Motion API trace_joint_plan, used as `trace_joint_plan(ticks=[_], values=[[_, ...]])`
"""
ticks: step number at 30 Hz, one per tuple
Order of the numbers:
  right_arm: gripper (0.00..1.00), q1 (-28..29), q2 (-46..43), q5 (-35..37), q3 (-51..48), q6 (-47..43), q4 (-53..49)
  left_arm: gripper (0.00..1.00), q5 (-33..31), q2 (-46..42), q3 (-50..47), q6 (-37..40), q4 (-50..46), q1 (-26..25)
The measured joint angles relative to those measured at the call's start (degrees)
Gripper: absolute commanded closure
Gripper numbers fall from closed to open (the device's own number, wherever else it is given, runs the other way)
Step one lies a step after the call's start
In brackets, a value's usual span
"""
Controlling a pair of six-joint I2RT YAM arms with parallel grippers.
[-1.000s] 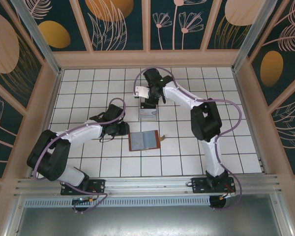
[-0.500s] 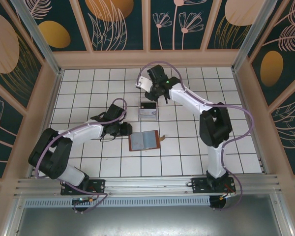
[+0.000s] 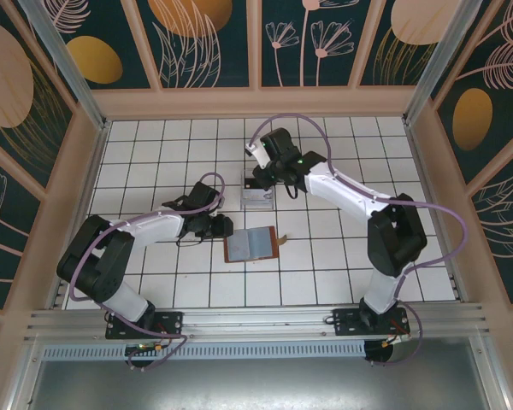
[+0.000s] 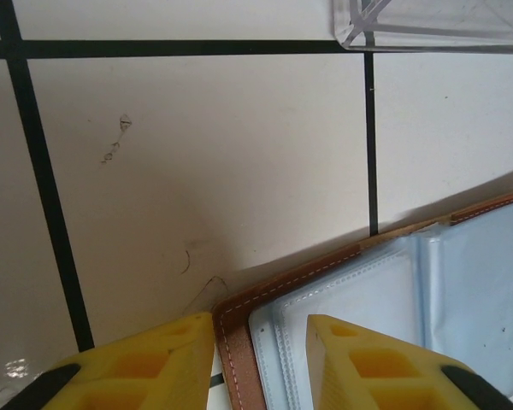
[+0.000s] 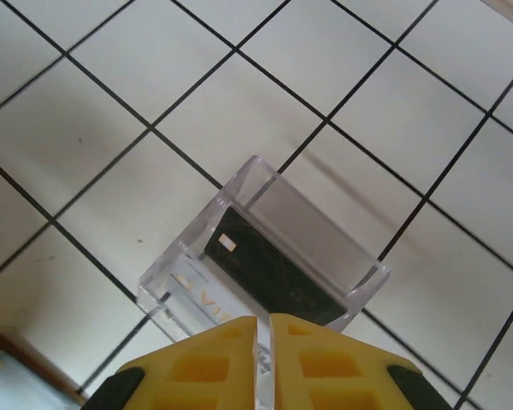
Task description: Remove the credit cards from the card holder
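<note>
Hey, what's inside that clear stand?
A dark card stands in the middle slot of the clear stand. In front of it lies what looks like a pale card with lettering; the right gripper hides its near edge.

Three cameras, one high and two close, all meeting at the clear stand (image 3: 257,197).

The top view looks steeply down on the tiled table (image 3: 325,282) from high above its near edge, with the stand near mid-frame. The right wrist view hangs close over the stand (image 5: 316,229), tilted down into it. The left wrist view sits lowest, almost on the tiles beside the stand (image 4: 427,26), probably facing it obliquely. It shares the card holder (image 4: 393,299) (image 3: 250,244), just in front of the stand, with the top view.
</note>
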Motion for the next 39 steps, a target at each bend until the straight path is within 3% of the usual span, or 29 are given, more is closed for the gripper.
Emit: trace_joint_plan(ticks=[10,22,39], values=[[0.93,6.6,-6.67,0.28,-10.38,15.17,3.8,0.65,1.38,1.01,0.0,0.0,1.14,0.09],[0.94,7.32,-7.26,-3.23,-14.34,37.99,5.9,0.65,0.31,1.09,0.0,-0.02,1.77,0.09],[0.82,10.4,-2.25,-15.63,-19.3,55.39,10.6,0.62,-5.33,-3.34,-2.1,-0.24,1.16,2.67]])
